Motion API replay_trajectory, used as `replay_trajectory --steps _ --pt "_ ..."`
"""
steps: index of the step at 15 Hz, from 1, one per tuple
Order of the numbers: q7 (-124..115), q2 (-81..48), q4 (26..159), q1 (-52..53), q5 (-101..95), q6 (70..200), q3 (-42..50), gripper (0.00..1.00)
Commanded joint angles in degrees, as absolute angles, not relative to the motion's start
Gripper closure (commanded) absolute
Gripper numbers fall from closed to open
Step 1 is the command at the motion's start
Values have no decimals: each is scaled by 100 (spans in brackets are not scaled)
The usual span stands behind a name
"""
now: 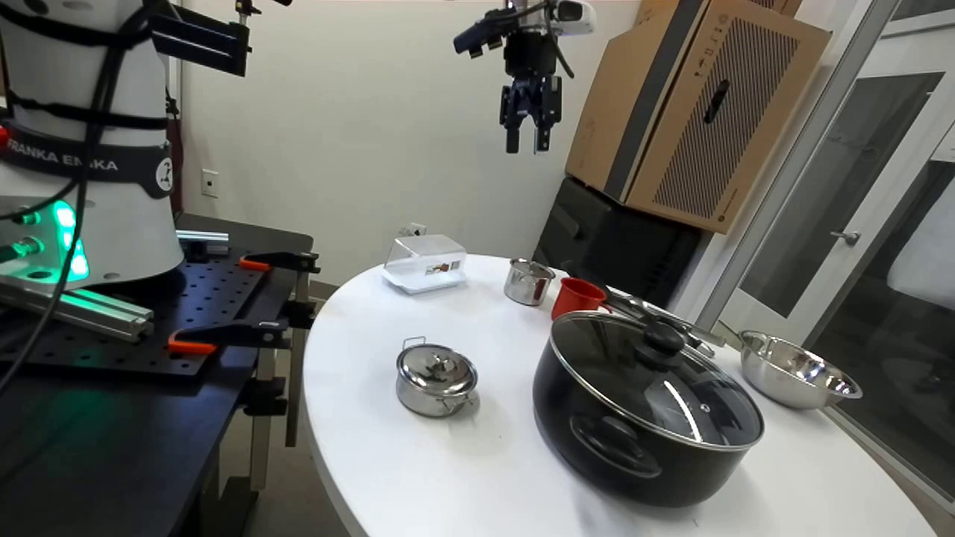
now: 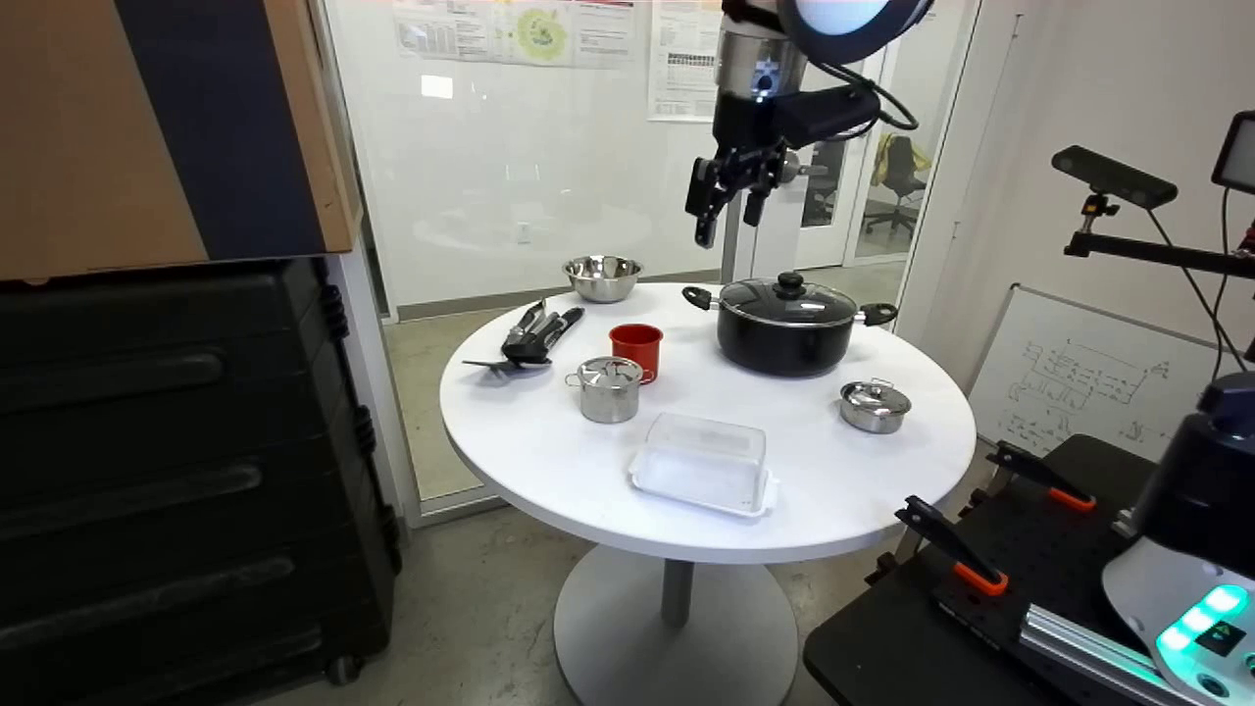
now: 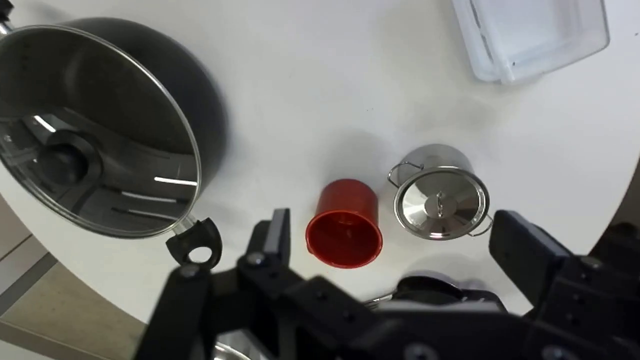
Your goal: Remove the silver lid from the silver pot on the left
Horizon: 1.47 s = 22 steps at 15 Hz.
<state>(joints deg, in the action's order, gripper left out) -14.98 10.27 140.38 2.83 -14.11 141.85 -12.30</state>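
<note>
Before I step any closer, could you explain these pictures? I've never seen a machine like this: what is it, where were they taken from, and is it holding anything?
The machine is a robot arm, and at its end is a two-fingered pincer, open and holding nothing. Two pictures look at the scene from outside the robot, from different places. The third is taken from its wrist, looking down, so the pincer shows dark along the bottom. Below the pincer is a round white table. On it stands a taller silver pot with its silver lid on. Also there are a squat silver pot, lidded too, a big black pot with a see-through lid, a red cup, a silver bowl, some kitchen tools and a clear-covered dish.
</note>
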Motion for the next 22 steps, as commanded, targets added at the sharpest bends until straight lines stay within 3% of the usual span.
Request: replay_trajectory --steps 1,2,9,22 --pt "-1813 18 13246 358 -1436 13827 -1182 0" --pt "-1663 533 13743 409 -1446 14115 -1109 0" --pt "-1683 19 13336 466 -1423 13978 -1042 0" --pt "-1649 -1832 12227 980 -2878 15180 -551 0"
